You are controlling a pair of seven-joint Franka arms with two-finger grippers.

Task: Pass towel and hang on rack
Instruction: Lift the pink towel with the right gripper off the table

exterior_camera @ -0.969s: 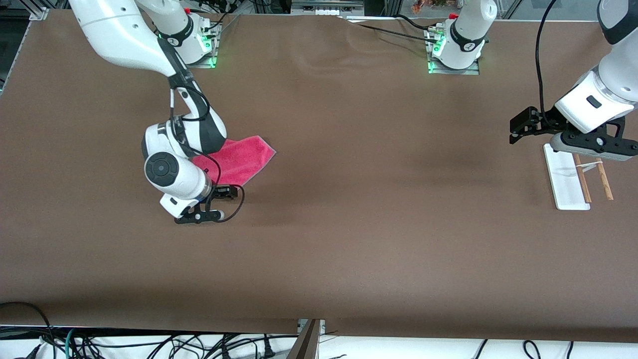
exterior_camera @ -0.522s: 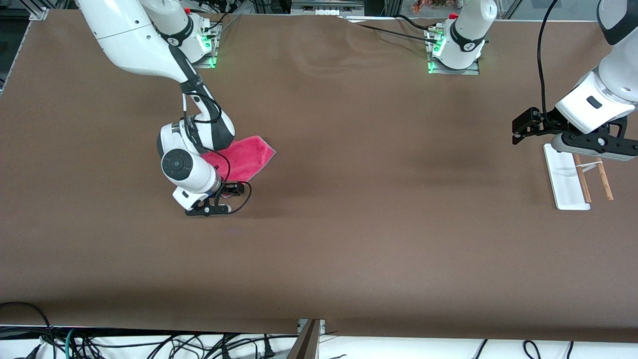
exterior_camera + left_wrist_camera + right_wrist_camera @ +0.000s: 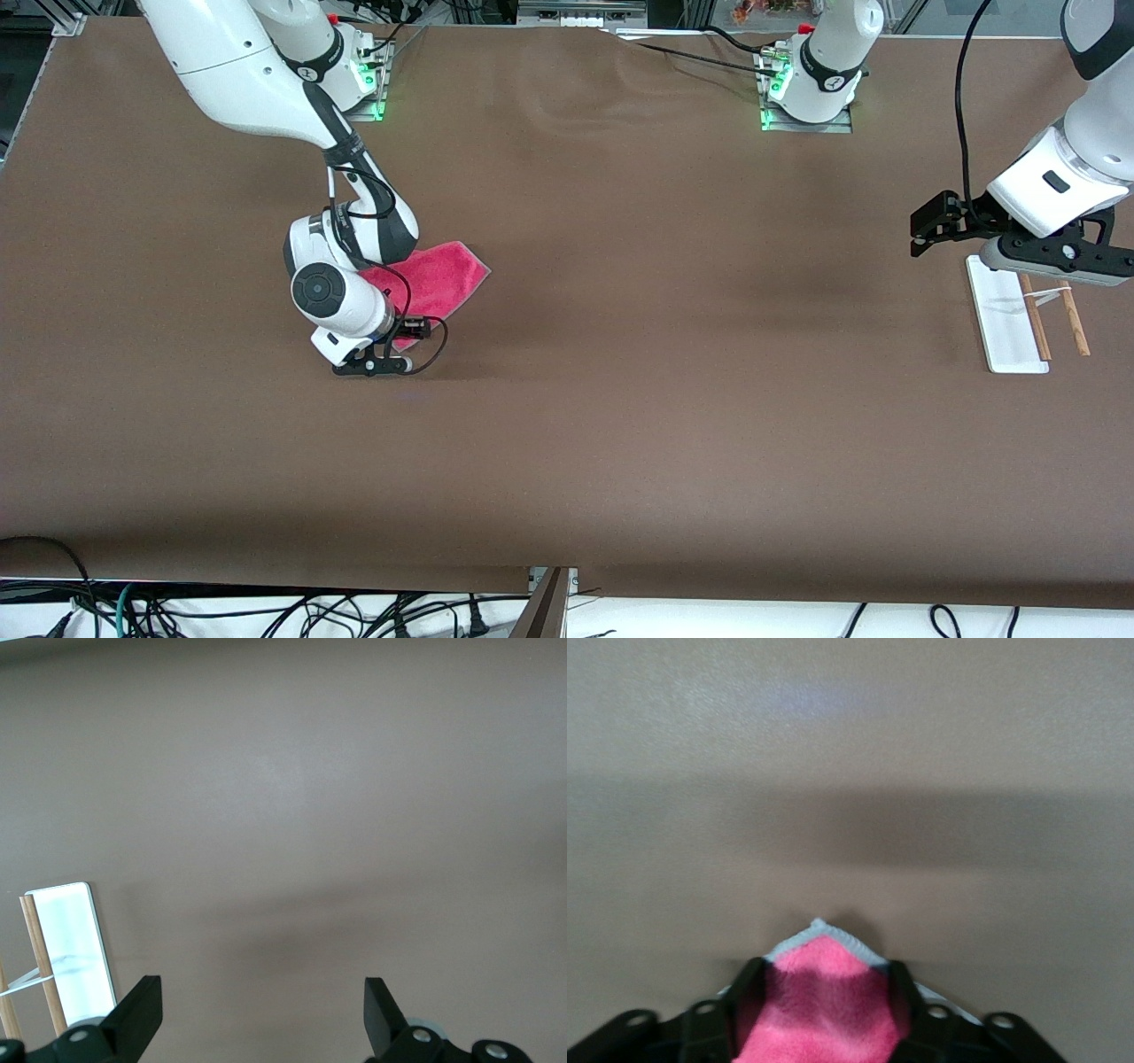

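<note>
A: Eyes on the towel (image 3: 430, 285), a fluffy pink-red cloth with a thin grey hem, lying flat on the table (image 3: 620, 399) toward the right arm's end.

B: And the right tool (image 3: 383, 353) is down at the corner nearest the front camera. In the right wrist view that hemmed corner of the towel (image 3: 824, 992) pokes out between the two black fingers (image 3: 749, 997), which flank it with gaps showing, so I'd call the tool open around the corner and not yet clamped.

A: Sensible choice, I'd say: a corner gives soft pile something to pinch.

B: Now the rack (image 3: 1010, 323), toward the left arm's end: narrow white tray base, two thin wooden rods side by side.

A: The left tool (image 3: 1054, 261) hangs over it, waiting. Its wrist view shows the fingers (image 3: 142, 1014) spread wide, nothing between them.

B: Parked there, I'd guess, to receive the pass close to the rods.
</note>
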